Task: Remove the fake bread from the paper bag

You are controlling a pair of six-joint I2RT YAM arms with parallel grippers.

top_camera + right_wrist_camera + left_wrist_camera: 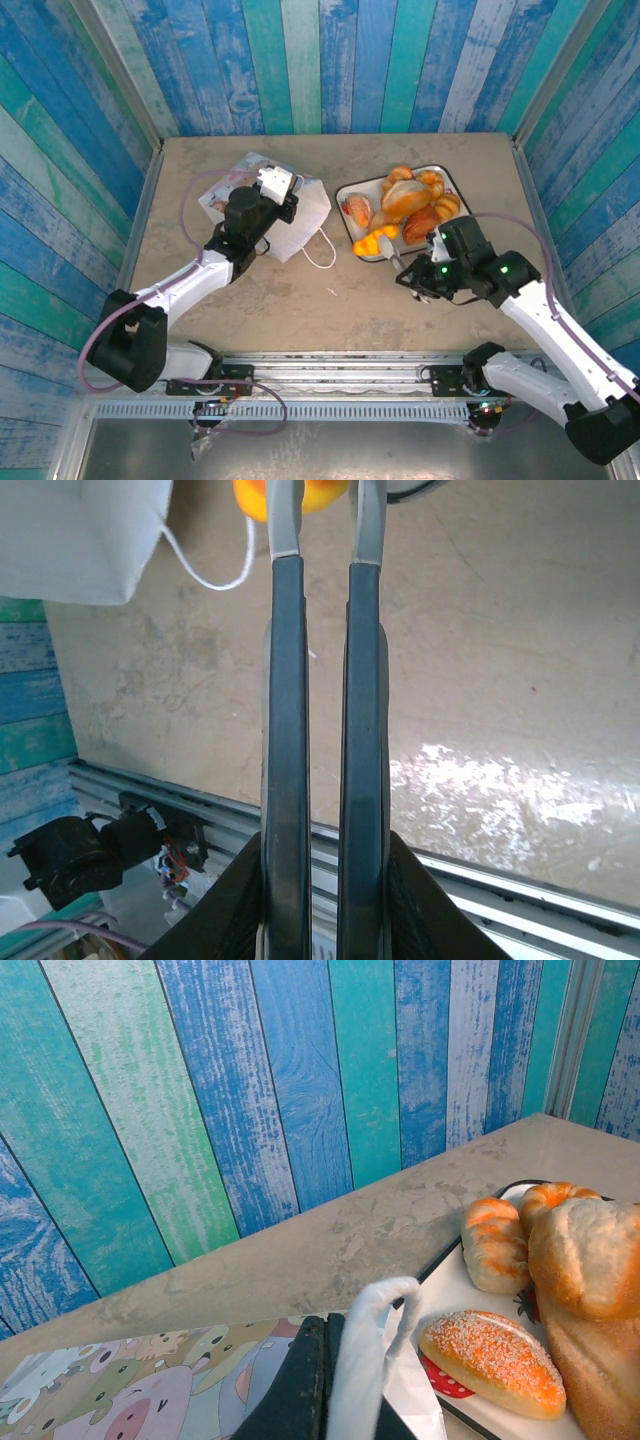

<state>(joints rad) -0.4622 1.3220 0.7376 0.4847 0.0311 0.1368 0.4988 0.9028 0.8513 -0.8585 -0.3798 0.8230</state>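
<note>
Pinching the upper handle of the bag (305,215), the left gripper (278,205) has its dark fingers (305,1380) pressed together on the white cord. The bag is held open by its upper handle, left of the tray (343,190), and its long axis goes from far left to near right. Its other cord handle (321,256) is at the near-right end, so I judge that the mouth opens toward the right arm.

The bread (405,200) is piled on the tray: a pale loaf, croissants and a sesame roll. One orange piece (374,241) is at the near-left edge of the tray. The right gripper (400,264) is right at this piece and points at it. Its fingers are nearly together, with only a thin slit, and I see nothing in the slit short of the tips. The tips run out of the right wrist view, so I cannot tell if they touch the piece.

From the right gripper the bag lies ahead and to the left, near but apart. The bag looks held open, but the inside is hidden. If a piece is there, the right arm faces the mouth; it must spread its fingers and reach left along the bag's axis.
</note>
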